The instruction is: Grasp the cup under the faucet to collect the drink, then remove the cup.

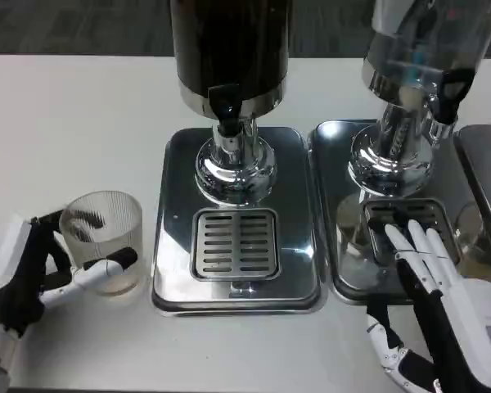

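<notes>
Nearby, dispenser (231,82) stands, seemingly beside cup (106,237).

White table (74,106) filled most of the view, its surface smooth and evenly lit, with soft shadows. Beyond the far edge ran a strip of dark grey floor (82,24), carpet-like, with a faint woven pattern. Overhead light showed as bright glints on the polished metal standing on the table. No wall or window could be made out.
</notes>
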